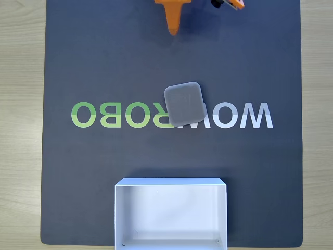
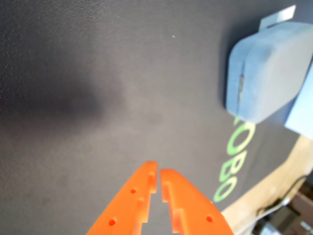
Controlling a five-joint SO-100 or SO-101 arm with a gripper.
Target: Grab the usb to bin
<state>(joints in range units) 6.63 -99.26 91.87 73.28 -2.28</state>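
Fixed view, gripper: the orange gripper (image 1: 173, 28) is hanging at the top centre of the frame, tip pointing down the picture; its jaws are showing as one tapered wedge, holding nothing.
Fixed view, usb: the usb (image 1: 183, 103) is lying flat at the middle of the dark mat (image 1: 93, 62), covering part of the printed lettering (image 1: 93, 114), well below the gripper and slightly to its right.
Fixed view, bin: the bin (image 1: 171, 182) is sitting at the bottom centre of the frame, open and with a bare white floor, away from the usb.
Fixed view, table: the pale wooden table (image 1: 21, 104) is showing along both side edges of the mat.
Wrist view, gripper: the gripper (image 2: 159, 178) is rising from the bottom centre, its two fingertips (image 2: 142, 188) pressed almost together with a thin slit between them, empty.
Wrist view, usb: the usb (image 2: 269, 73) is lying at the upper right, well apart from the fingertips and off their line.
Step in hand: the approach appears to be just beginning; the grasp is not yet made.
Next move: the gripper would probably need to spread, swing toward the usb, and descend over its edges.
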